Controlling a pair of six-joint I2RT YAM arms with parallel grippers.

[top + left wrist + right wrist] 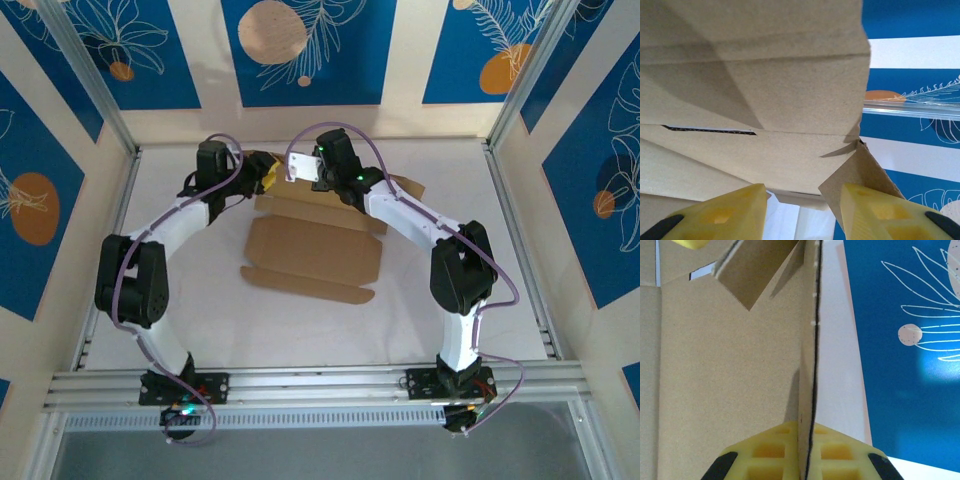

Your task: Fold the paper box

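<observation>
At the left, the left gripper stands with its jaws parted, a loose side flap leaning against one yellow finger and nothing pinched between them. The step in hand looks to be raising a wall of the paper box and tucking that flap in behind it. To do it well, the left side would meet the flap broadly and swing it inward along its crease, not shove at the corner, where thin card would likely buckle. The box lies on the white table, about the middle and toward the far edge, its base panel flat and a long near flap spread toward the arms. It is plain brown cardboard – unmarked, sharply creased, with a thin dark slit showing its corrugated edge. At the right, the right gripper is clamped on the thin edge of an upright panel. It should hold that panel vertical and steady – any twist would probably skew the fold.
</observation>
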